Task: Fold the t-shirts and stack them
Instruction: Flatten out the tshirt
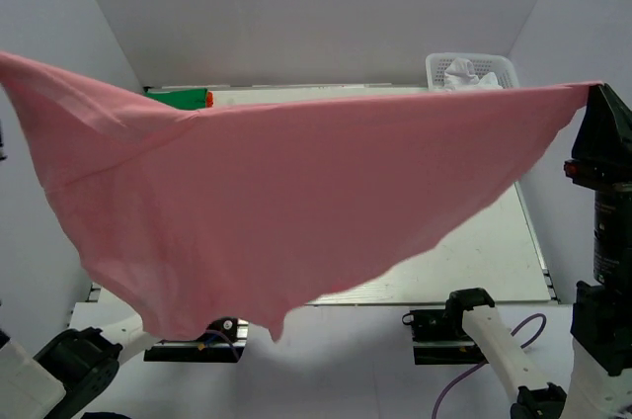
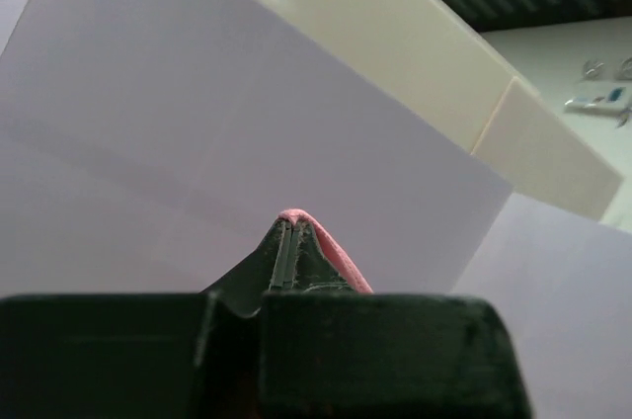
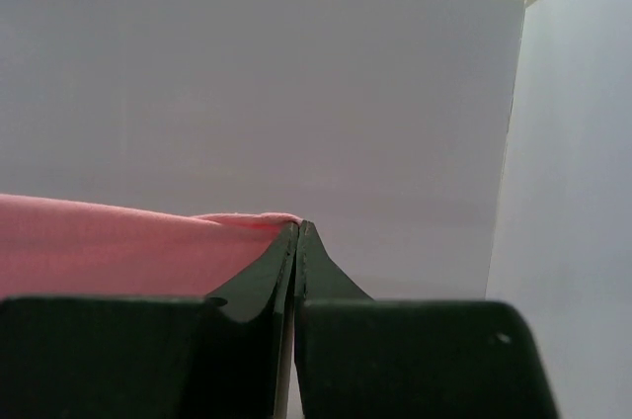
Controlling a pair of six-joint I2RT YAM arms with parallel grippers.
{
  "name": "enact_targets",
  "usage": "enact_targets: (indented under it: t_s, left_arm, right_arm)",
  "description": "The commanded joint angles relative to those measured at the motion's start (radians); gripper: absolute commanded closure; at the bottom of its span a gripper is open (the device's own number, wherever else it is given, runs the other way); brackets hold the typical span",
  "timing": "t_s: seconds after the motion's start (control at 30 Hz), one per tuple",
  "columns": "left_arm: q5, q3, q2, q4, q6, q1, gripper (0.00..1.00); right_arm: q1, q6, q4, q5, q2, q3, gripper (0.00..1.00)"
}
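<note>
Top external: pink t-shirt [image 1: 296,202] stretched midair, top edge taut, bottom drooping.

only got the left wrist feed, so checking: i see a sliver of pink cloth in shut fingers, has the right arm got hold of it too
Observer: Yes. The right gripper is shut on the pink t-shirt, with fabric pinched at its tips.
Operator: how's it hanging
Observer: The upper edge is stretched taut across the top view. The rest sags to a point low on the left.
Operator: anything else out there
Observer: A white basket sits at the far right corner of the table, with white cloth inside.
</note>
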Motion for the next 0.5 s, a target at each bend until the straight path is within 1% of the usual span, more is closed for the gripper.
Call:
enact_targets:
  t_s: [0.0, 0.03, 0.07, 0.1, 0.13, 0.17, 0.2, 0.23, 0.27, 0.3, 0.37, 0.4, 0.43, 0.47]
  left_arm:
    - [-0.031, -0.052, 0.111, 0.018, 0.053, 0.004, 1.00]
    - [-0.089, -0.119, 0.121, 0.065, 0.067, 0.004, 1.00]
    - [-0.134, -0.159, 0.144, 0.093, 0.094, -0.005, 1.00]
    - [-0.183, -0.251, 0.157, 0.126, 0.114, -0.005, 1.00]
    - [-0.320, -0.305, 0.172, 0.219, 0.136, -0.005, 1.00]
    - [-0.382, -0.359, 0.189, 0.272, 0.154, -0.005, 1.00]
    - [-0.449, -0.453, 0.234, 0.321, 0.198, 0.007, 1.00]
    - [-0.471, -0.489, 0.265, 0.358, 0.211, 0.007, 1.00]
    - [-0.494, -0.520, 0.299, 0.399, 0.220, 0.007, 1.00]
    - [-0.505, -0.572, 0.372, 0.400, 0.220, 0.007, 1.00]
    - [-0.519, -0.635, 0.452, 0.426, 0.202, 0.030, 1.00]
    - [-0.519, -0.685, 0.494, 0.414, 0.143, 0.042, 1.00]
    - [-0.519, -0.706, 0.588, 0.402, 0.107, 0.073, 1.00]
    - [-0.519, -0.721, 0.639, 0.368, 0.072, 0.090, 1.00]
  right_arm:
    - [-0.002, -0.023, -0.020, 0.053, 0.087, -0.060, 1.00]
    - [-0.001, -0.021, -0.001, 0.073, 0.107, -0.077, 1.00]
    - [-0.002, -0.011, 0.025, 0.084, 0.128, -0.141, 1.00]
    - [-0.002, -0.007, 0.043, 0.087, 0.140, -0.167, 1.00]
    - [-0.005, 0.023, 0.054, 0.087, 0.172, -0.219, 1.00]
    - [-0.004, 0.038, 0.065, 0.098, 0.206, -0.244, 1.00]
    - [0.001, 0.048, 0.086, 0.098, 0.225, -0.293, 1.00]
    - [-0.005, 0.103, 0.097, 0.103, 0.267, -0.348, 1.00]
    - [-0.004, 0.114, 0.106, 0.109, 0.310, -0.373, 1.00]
    - [-0.002, 0.127, 0.165, 0.103, 0.329, -0.457, 1.00]
    - [-0.004, 0.161, 0.219, 0.092, 0.425, -0.506, 1.00]
    - [-0.002, 0.164, 0.255, 0.087, 0.456, -0.567, 1.00]
    - [-0.002, 0.174, 0.270, 0.086, 0.554, -0.585, 1.00]
    - [-0.004, 0.178, 0.299, 0.092, 0.591, -0.601, 1.00]
